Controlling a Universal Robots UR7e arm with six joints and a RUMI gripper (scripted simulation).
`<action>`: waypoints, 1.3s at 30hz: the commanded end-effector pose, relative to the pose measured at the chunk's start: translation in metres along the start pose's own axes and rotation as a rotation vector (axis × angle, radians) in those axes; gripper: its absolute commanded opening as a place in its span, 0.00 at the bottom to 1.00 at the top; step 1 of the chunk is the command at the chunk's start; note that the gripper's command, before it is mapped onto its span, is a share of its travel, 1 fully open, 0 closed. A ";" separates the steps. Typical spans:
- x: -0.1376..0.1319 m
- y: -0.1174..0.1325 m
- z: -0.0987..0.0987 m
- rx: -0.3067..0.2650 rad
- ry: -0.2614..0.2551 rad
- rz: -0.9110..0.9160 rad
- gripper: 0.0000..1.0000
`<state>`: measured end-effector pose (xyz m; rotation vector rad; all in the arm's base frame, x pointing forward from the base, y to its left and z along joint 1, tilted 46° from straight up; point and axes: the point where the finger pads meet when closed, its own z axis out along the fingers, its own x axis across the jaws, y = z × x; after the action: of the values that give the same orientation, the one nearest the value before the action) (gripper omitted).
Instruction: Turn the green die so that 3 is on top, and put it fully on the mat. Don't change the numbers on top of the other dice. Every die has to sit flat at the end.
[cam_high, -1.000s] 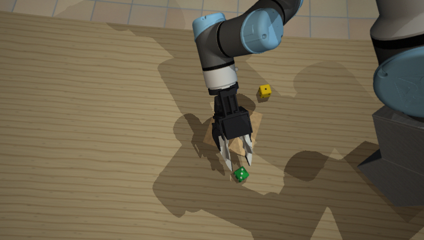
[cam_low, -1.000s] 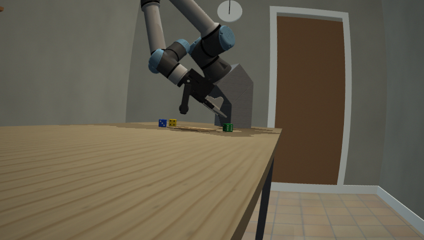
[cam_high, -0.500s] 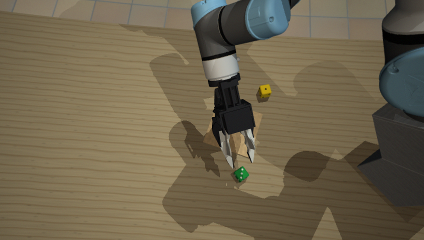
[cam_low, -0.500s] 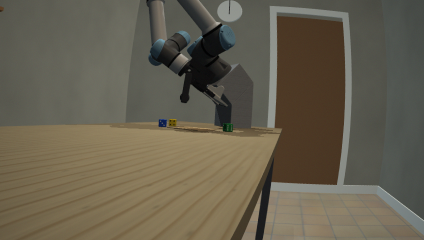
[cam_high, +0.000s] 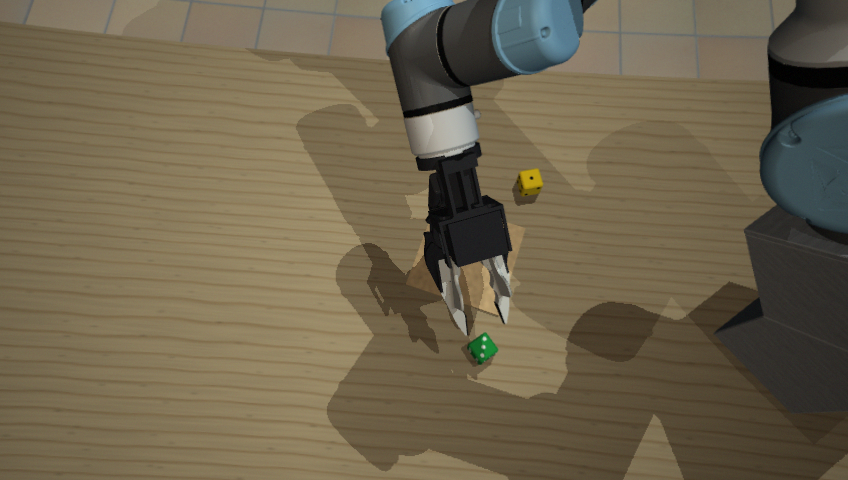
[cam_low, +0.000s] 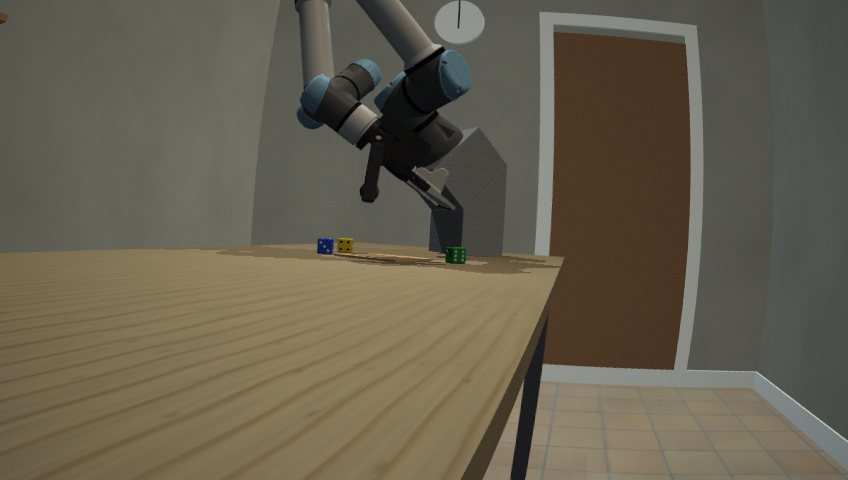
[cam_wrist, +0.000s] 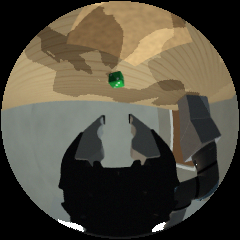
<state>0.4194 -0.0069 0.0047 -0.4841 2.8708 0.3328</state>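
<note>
I look over a wood-grained surface (cam_high: 178, 249) (cam_low: 267, 333) with a dark leg (cam_low: 528, 386), shadows of the arm falling across it in my top view. Behind it, grey walls (cam_low: 148, 118) meet white skirting above a floor of pinkish tiles (cam_high: 285, 29) (cam_low: 636, 428). A brown door (cam_low: 618, 202) stands in a pale frame, with a round white clock (cam_low: 458, 22) on the wall. My arm (cam_high: 428, 77) (cam_low: 398, 107) reaches in from its grey pedestal (cam_high: 797, 356) (cam_low: 484, 202). Below my gripper (cam_high: 486, 328) (cam_low: 449, 207) (cam_wrist: 116, 115) lies a tan mat (cam_high: 419, 282) (cam_low: 386, 258) (cam_wrist: 145, 27), partly hidden from above. The gripper hangs raised, fingers apart with nothing between them. The green die (cam_high: 482, 348) (cam_low: 455, 255) (cam_wrist: 116, 79) sits off the mat, near its edge, 3 up. A yellow die (cam_high: 530, 182) (cam_low: 345, 245) shows 1 on top; the blue die (cam_low: 325, 246) sits beside it in the exterior view.
</note>
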 end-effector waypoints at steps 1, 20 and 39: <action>0.000 0.000 0.000 0.001 0.001 -0.012 0.28; 0.000 0.001 0.004 0.013 0.020 -0.141 0.28; 0.000 0.003 0.012 0.034 0.065 -0.432 0.28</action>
<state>0.4197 -0.0023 -0.0040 -0.9709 2.7686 0.2215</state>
